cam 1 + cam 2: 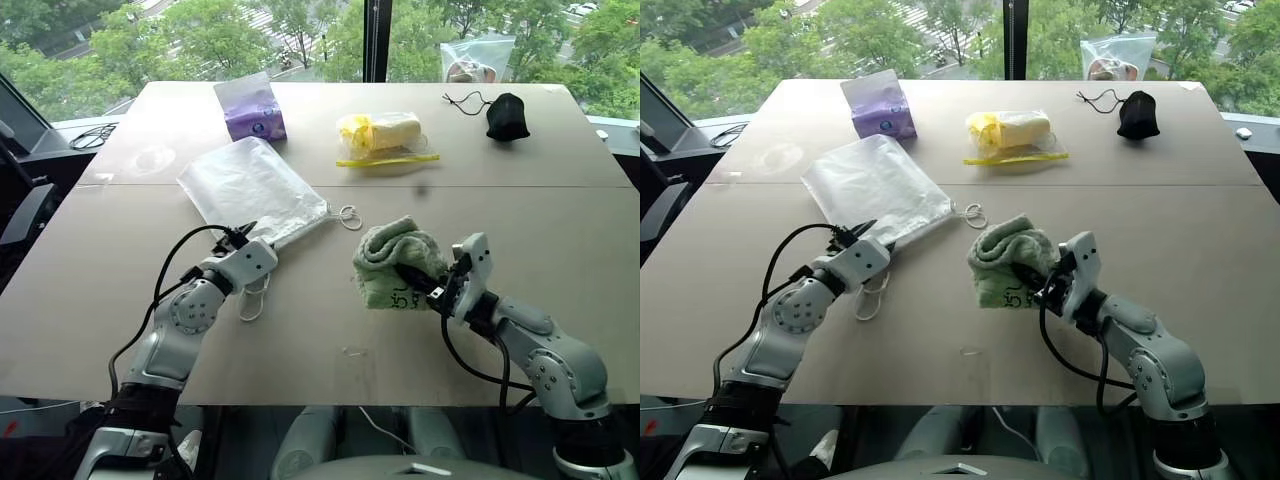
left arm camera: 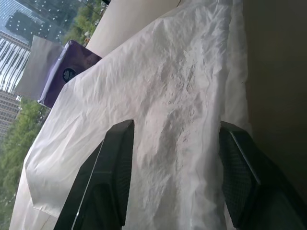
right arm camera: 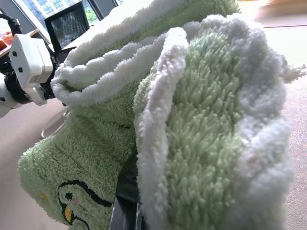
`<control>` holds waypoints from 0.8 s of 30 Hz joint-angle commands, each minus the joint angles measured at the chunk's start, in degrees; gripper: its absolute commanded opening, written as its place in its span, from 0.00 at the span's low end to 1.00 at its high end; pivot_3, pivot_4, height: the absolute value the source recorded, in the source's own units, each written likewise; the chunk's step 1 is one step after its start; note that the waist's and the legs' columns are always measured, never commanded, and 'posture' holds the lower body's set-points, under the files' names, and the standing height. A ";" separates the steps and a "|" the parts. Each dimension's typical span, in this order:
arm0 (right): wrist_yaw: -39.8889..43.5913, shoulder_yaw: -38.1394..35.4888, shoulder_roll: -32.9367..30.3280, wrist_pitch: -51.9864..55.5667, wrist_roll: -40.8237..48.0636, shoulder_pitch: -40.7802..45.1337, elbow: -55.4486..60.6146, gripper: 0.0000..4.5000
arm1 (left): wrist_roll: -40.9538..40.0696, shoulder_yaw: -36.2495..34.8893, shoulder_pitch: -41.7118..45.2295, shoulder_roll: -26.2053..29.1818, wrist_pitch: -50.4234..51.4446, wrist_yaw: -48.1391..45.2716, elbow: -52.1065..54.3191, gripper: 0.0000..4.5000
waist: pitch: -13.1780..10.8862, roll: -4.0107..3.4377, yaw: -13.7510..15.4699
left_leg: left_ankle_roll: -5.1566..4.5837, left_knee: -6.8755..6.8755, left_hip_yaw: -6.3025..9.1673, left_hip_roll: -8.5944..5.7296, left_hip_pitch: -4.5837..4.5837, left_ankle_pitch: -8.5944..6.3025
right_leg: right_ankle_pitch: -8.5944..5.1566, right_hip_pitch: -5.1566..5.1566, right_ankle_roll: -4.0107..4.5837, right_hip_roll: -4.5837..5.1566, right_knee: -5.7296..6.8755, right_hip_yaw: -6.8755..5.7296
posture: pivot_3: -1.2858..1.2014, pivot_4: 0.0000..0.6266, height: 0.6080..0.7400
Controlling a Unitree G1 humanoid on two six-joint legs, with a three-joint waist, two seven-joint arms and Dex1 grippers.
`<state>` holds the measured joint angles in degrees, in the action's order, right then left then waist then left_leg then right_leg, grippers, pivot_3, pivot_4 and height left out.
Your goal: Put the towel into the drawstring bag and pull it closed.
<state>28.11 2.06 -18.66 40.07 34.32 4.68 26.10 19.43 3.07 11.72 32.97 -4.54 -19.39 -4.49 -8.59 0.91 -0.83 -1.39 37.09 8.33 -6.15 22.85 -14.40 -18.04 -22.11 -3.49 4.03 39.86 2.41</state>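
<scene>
Both arms are silver-grey metal with round joints, white blocks at the wrists, black cables looping outside, black fingers (image 2: 110, 177)

Bright daylight from the windows (image 1: 300, 30) behind; sharp views, soft shadows.

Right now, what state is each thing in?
towel: bunched, gripped by right gripper
drawstring bag: flat on table, empty
left gripper: open, fingers straddling the bag's mouth end
black pouch: lying at far edge, cord loose
</scene>
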 commanded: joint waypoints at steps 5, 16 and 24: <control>0.46 1.91 1.27 -1.95 -1.11 4.85 -0.45 0.02 | -35.70 -11.88 11.86 -10.75 43.02 -16.28 4.11 0.00 | 0.00 0.04 -0.12 | 0.00 0.10 0.02 0.00 0.02 0.00 | 0.00 0.02 0.00 -0.01 0.05 -0.07 | 0.52 0.24 1.00; -1.89 7.15 13.27 -8.86 -7.58 18.88 -14.67 0.02 | -62.46 -26.02 21.07 -11.47 84.57 -13.70 10.33 0.00 | 0.01 0.08 -2.84 | 0.03 0.22 0.08 0.01 0.03 0.02 | 0.00 -0.03 0.00 -0.10 0.10 -0.07 | 0.52 0.24 1.00; 0.46 17.67 13.78 -20.10 -21.64 18.38 -29.43 0.02 | -69.59 -41.75 28.73 -24.90 93.36 -0.59 11.61 0.00 | 0.05 0.14 -2.24 | 0.03 0.31 0.06 -0.01 0.02 0.02 | 0.00 0.00 0.00 -0.08 0.08 -0.07 | 0.52 0.24 1.00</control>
<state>27.04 15.24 -4.75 22.28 16.36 24.12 -0.04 -45.12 -34.53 35.78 9.55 87.47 -21.12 4.38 -8.55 1.06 -3.07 -1.36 37.40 8.40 -6.16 22.87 -14.38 -18.04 -22.12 -3.49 3.93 39.95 2.32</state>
